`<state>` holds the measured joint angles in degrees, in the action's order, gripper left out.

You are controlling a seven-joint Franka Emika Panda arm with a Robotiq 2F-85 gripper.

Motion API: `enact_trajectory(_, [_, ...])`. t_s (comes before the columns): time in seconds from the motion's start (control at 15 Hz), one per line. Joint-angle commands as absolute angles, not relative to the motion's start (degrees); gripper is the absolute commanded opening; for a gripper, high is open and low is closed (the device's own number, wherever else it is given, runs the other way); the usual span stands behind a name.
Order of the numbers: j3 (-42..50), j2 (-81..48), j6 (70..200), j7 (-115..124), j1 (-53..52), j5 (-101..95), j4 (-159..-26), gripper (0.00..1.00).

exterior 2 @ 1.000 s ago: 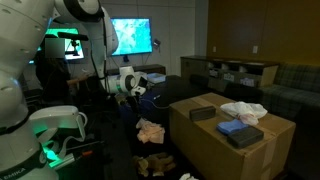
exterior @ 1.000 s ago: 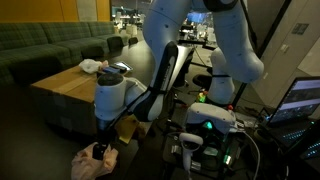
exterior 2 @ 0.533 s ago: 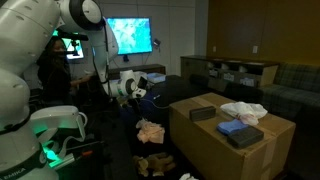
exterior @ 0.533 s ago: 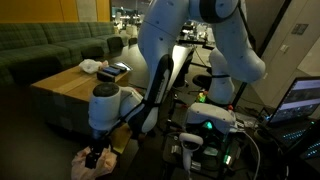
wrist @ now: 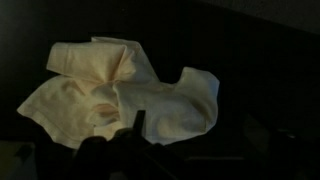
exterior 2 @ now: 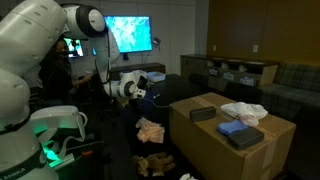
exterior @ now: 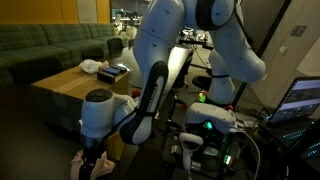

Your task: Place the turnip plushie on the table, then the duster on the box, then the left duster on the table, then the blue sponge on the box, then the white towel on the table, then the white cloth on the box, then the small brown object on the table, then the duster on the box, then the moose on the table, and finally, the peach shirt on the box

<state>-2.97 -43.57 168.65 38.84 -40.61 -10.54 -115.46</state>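
Note:
The peach shirt (wrist: 120, 90) lies crumpled on a dark low surface and fills the left of the wrist view. It also shows in both exterior views (exterior: 78, 161) (exterior 2: 150, 129). My gripper (wrist: 195, 125) hangs just above the shirt's right part. One dark finger (wrist: 137, 121) shows over the cloth and the other is barely visible in the dark, so the jaws stand apart and empty. In an exterior view the gripper (exterior: 93, 160) is low beside the box (exterior: 60, 90). The white towel (exterior 2: 243, 110) and blue sponge (exterior 2: 240, 128) lie on the box (exterior 2: 205, 135).
A dark flat object (exterior 2: 203, 113) also lies on the box. A brownish crumpled thing (exterior 2: 155, 163) lies on the table near the box. The robot base with green lights (exterior: 210, 125) and cables stands close by. Sofas stand behind the box.
The arm has dropped and swung toward the shirt. The gripper is now lower and closer to the cloth. The shirt and the things on the box have not moved.

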Motion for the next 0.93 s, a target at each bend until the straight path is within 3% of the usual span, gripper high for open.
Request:
enact_trajectory(0.0, [-3.6,-45.5,170.4,32.2,-40.0,-6.3,-112.8,1.0])
enact_trajectory(0.87, [2.1,-55.3,170.9,24.8,-43.1,-2.5,-105.1,1.0])
